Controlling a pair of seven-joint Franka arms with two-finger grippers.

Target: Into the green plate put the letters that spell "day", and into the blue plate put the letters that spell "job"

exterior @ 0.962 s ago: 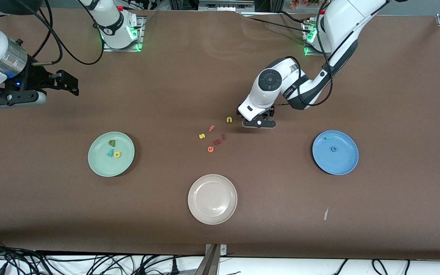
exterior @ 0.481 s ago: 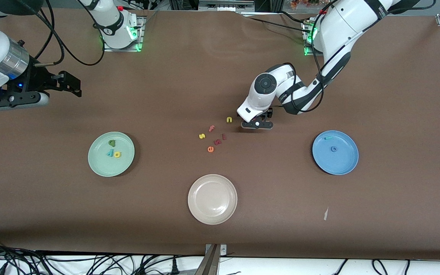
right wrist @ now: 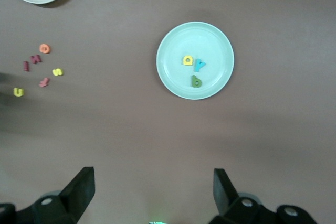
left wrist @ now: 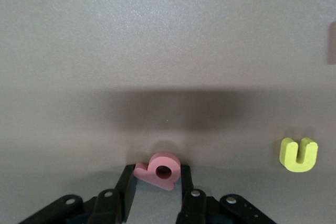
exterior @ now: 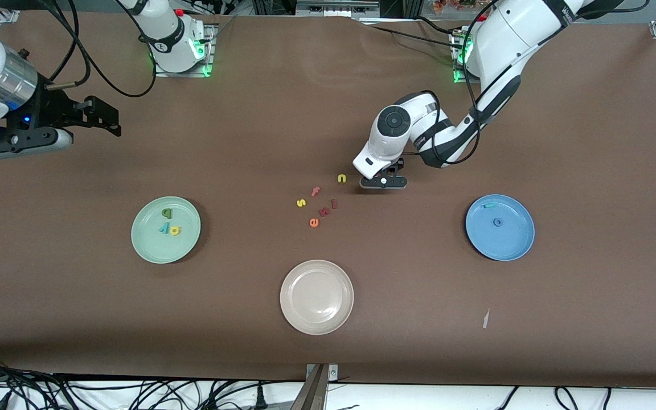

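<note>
My left end effector [left wrist: 157, 192] is low on the bench beside the yellow "n" [left wrist: 299, 154], fingers closing around the pink "b" [left wrist: 158, 170]. I should squeeze it squarely, then lift straight before heading to the blue plate [exterior: 519, 245]. My right end effector [right wrist: 152, 187] waits, fingers apart, high up, short of the green plate [right wrist: 173, 77].

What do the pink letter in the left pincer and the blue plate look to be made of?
The pink letter, between the left pincer's fingers, looks like foam: a thick, matte, die-cut slab with soft edges and a punched hole. The blue plate looks like plastic, possibly melamine: even sky-blue colour, smooth shallow rim, faint sheen. Neither can be confirmed by sight alone.
</note>
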